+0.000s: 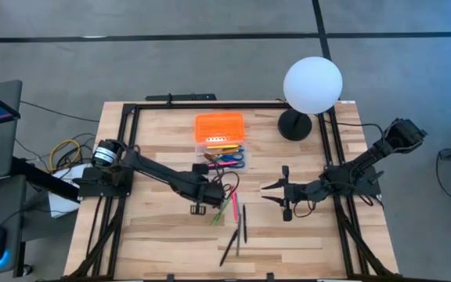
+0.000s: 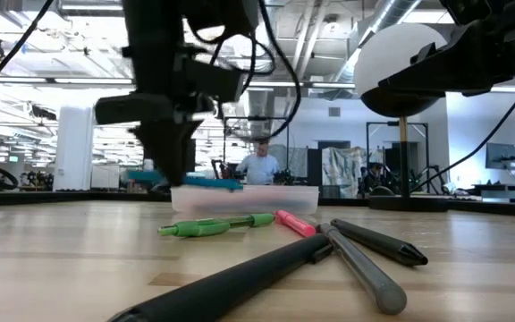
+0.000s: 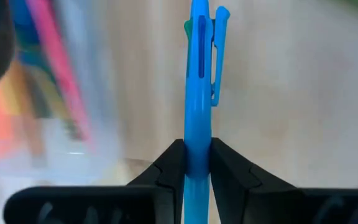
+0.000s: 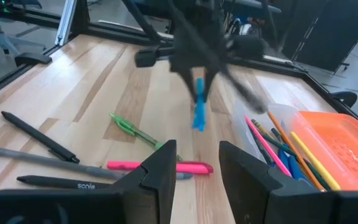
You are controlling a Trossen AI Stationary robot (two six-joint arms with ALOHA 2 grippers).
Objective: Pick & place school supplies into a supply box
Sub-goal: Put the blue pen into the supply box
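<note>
My left gripper (image 3: 197,155) is shut on a blue pen (image 3: 199,81) above the middle of the table, near the supply box. The box's clear tray (image 1: 221,154) holds several pens and blue-handled scissors. Its orange lid (image 1: 219,127) lies at the tray's far side. Flat on the wood beside my left gripper (image 1: 208,196) lie a green pen (image 4: 132,129), a pink marker (image 4: 160,166) and dark pens (image 1: 235,235). My right gripper (image 4: 194,174) waits open at the table's right, touching nothing. My left gripper pinches the blue pen's barrel (image 3: 197,140) between its two fingers, well short of the clip end (image 3: 219,56). The fingers come steeply from above and lie across the pen. The pen (image 2: 186,182) hangs roughly level, clear of the table, just in front of the clear tray.
A white globe lamp (image 1: 312,84) on a black base (image 1: 294,125) stands at the far right. Black frame rails (image 1: 125,157) run along the table's sides. The loose pens lie between the grippers and the near edge; bare wood stretches to the left.
</note>
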